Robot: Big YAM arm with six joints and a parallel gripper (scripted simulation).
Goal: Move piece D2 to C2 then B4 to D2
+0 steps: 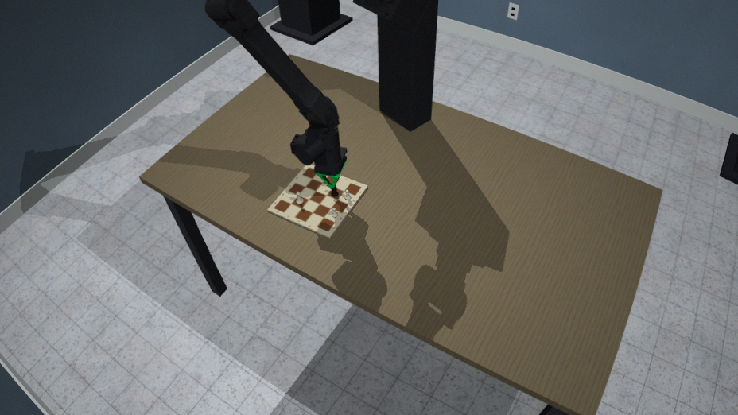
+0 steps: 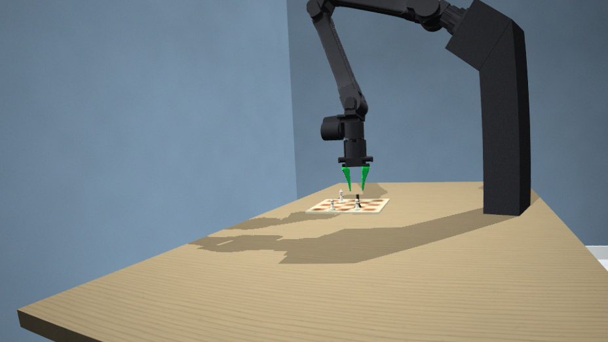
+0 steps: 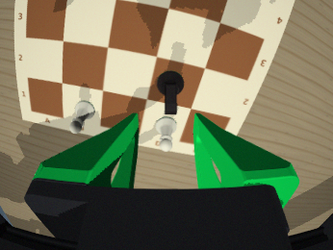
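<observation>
Green tapered fingers, two of them, made up the pincer [image 1: 332, 185] [image 2: 356, 190] [image 3: 166, 121], and they were moderately wide apart with nothing between them, up above the board. One black slim chess piece [image 1: 334, 192] [image 2: 357, 197] [image 3: 170, 83] stood on D2, so that move wasn't done. Three white chess pieces shared the board with it: one white pointed-top piece [image 1: 299, 198] [image 2: 341, 196] over on B4, plus two more on row 1, a white round-headed piece on B1 [image 1: 333, 211] [image 2: 332, 205] [image 3: 83, 113] and its lookalike on D1 [image 1: 347, 195] [image 2: 357, 204] [image 3: 166, 131]. All four sat on one brown-and-cream checkered board [image 1: 274, 210] [image 2: 340, 211] [image 3: 21, 36], flat on one wood-grain counter [image 1: 567, 232] [image 2: 340, 297] [image 3: 308, 96].
</observation>
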